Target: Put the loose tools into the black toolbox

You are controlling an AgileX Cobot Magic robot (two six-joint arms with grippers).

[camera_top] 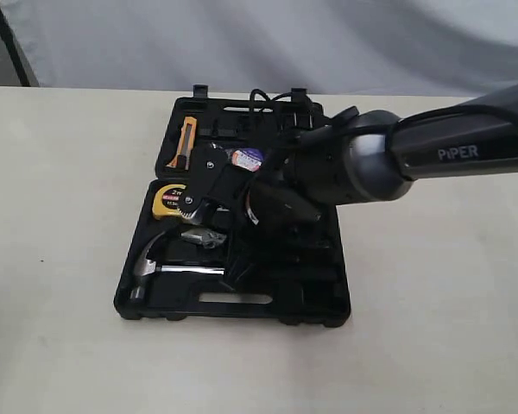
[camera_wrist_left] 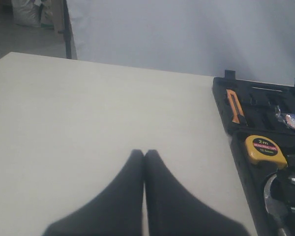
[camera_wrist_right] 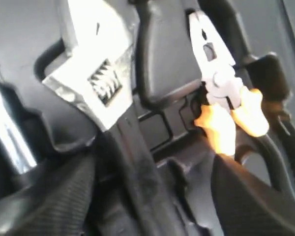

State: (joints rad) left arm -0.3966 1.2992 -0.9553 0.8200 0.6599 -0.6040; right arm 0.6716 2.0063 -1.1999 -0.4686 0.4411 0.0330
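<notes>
Lying in a recess of the black toolbox, the adjustable wrench was flanked by the spread-apart jaws of the right gripper. The jaws of the left gripper were pressed together above the table, beside the toolbox.

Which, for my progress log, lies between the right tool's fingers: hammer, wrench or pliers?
The silver adjustable wrench; its black handle runs between the fingers, unlike the orange-handled pliers beside it.
</notes>
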